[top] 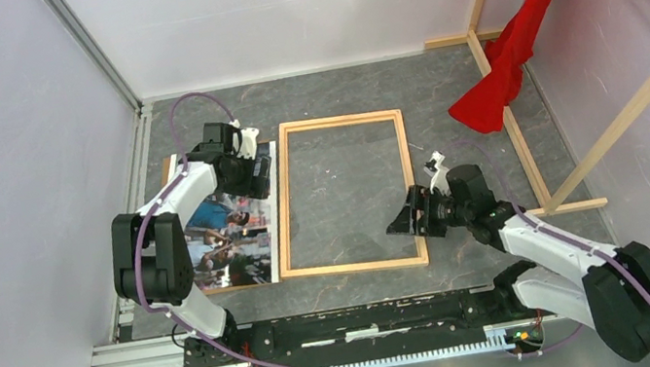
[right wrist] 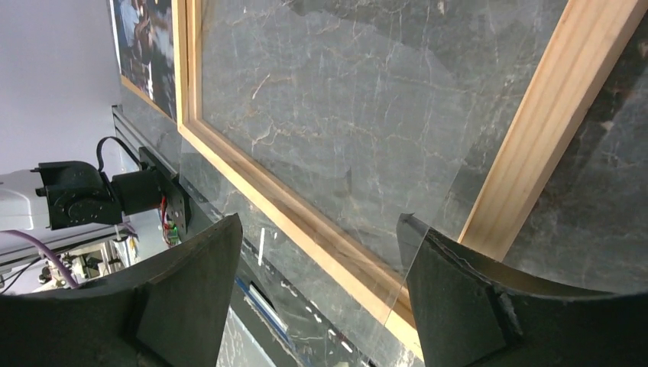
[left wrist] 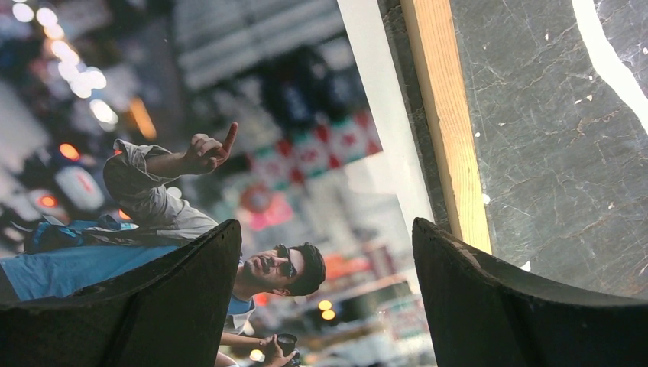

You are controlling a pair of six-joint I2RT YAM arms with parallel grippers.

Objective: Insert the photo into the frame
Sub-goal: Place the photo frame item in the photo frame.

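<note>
I'm working the pick-up step: the photo (top: 225, 229) is lying face up on the table (top: 336, 93), just beside the left rail of the frame (top: 354, 266), not yet inside it, with a brown board (top: 167, 165) edging out beneath it. I'm hovering the left gripper (top: 259, 182) over the photo's right border near its far end, jaws spread wide and pinching nothing. I'm holding the right gripper (top: 408, 215) above the frame's near right corner, jaws likewise spread and empty. In the right wrist view a corner of the clear pane (right wrist: 321, 99) is showing close to one finger; I cannot tell whether they are touching. Next, I'm judging, the left fingers need to catch the thin paper edge without creasing it, then carry it across the rail.
</note>
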